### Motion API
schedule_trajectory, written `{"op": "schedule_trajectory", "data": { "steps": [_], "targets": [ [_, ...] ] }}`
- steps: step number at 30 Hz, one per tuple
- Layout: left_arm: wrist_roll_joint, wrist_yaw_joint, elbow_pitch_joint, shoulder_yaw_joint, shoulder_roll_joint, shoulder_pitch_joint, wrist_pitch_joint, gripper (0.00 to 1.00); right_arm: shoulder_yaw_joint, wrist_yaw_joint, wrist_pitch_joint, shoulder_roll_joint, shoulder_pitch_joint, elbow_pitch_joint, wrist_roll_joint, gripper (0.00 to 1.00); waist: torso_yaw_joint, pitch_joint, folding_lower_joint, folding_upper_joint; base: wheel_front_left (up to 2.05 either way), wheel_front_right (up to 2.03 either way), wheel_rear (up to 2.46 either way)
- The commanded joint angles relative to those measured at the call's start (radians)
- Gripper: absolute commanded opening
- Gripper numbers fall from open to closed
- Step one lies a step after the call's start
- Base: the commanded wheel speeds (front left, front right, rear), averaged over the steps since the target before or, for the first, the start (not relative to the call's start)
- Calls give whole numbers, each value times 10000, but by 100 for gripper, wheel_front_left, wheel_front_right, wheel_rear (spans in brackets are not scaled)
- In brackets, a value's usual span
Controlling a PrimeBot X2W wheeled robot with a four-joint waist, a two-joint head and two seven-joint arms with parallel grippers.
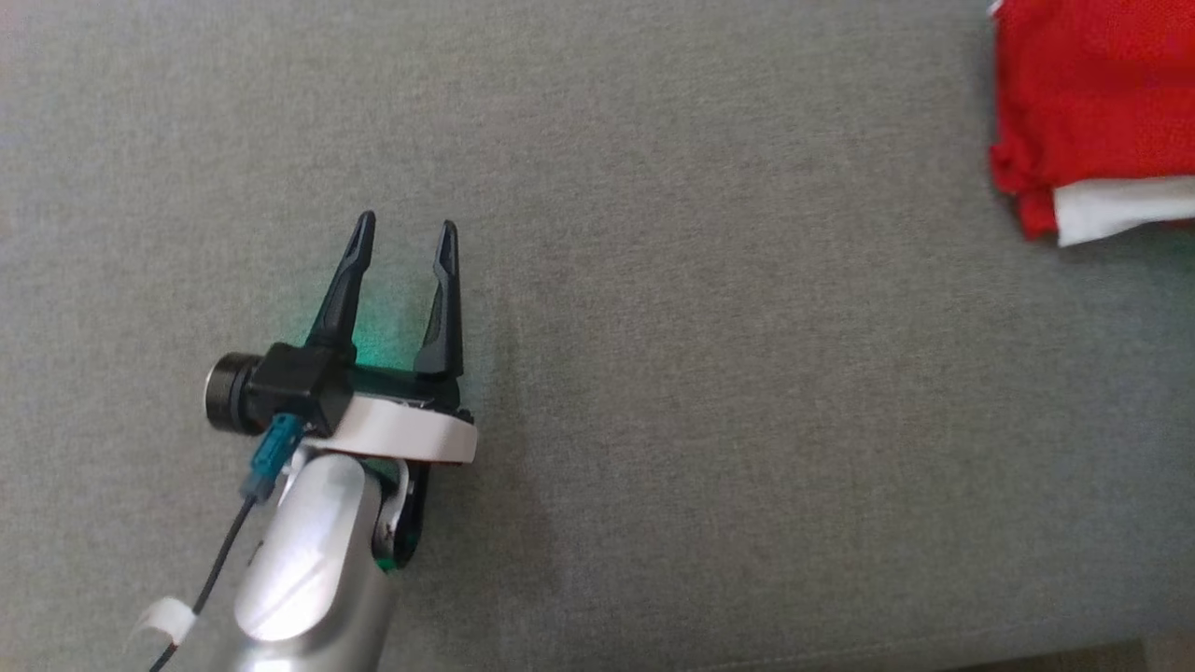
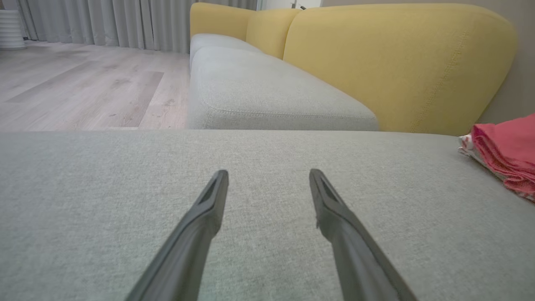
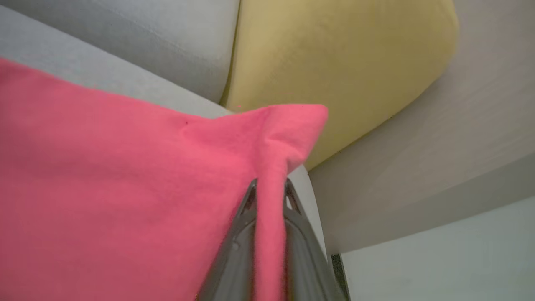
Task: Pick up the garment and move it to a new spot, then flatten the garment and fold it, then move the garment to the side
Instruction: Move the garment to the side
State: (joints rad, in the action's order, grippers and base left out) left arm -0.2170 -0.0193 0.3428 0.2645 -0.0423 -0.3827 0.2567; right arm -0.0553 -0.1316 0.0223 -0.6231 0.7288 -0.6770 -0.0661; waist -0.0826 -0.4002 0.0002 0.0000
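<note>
- Our left gripper has its jaws spread wide with nothing between them, hovering low over bare upholstery; our right gripper has its jaws pressed onto a ridge of the red garment, pinching a corner fold
- The grey seat cushion is our work surface, with wide bare cloth between the left gripper and the garment
- The yellow backrest stands behind the seat, close to the pinched corner in the right wrist view
- The garment lies folded in a stack at the far right of the seat in the head view, well apart from the left gripper; we judge this the last step, moving it aside
- A white layer pokes out at the stack's lower edge
- What could go wrong: we pinch one corner, perhaps not every layer, so a lift or drag may peel the top layer and undo the fold; friction on the seat would worsen that
- Carrying it too far could crowd it against the backrest or over the seat's edge; how near that edge lies we cannot tell
</note>
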Motion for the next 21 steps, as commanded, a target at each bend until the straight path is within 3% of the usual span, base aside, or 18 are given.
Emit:
{"op": "schedule_trajectory", "data": {
  "steps": [1, 14, 15, 16, 21],
  "targets": [
    [89, -32, -307, -284, -79, -254, 51, 100, 269, 9, 21, -459, 116, 126, -204, 0, 116, -223, -2, 0, 0, 0, 0],
    [63, -74, -242, -380, -79, -369, 51, 100, 2072, 9, -206, 37, 202, -353, -1376, 0, 252, -440, -2, 0, 0, 0, 0],
    [38, -63, -231, -380, -79, -380, 51, 100, 2177, 9, -289, 100, 216, -343, -1429, 82, 245, -398, -2, 0, 0, 0, 0],
    [9, -56, -221, -374, -79, -382, 51, 100, 2262, 9, -365, 188, 229, -307, -1481, 100, 235, -336, -2, 0, 0, 0, 0],
    [-107, -9, -160, -405, -79, -262, 51, 100, 2402, 9, -790, 674, 275, -182, -1626, 100, 193, 265, -2, 0, 0, 0, 0]
  ]
}}
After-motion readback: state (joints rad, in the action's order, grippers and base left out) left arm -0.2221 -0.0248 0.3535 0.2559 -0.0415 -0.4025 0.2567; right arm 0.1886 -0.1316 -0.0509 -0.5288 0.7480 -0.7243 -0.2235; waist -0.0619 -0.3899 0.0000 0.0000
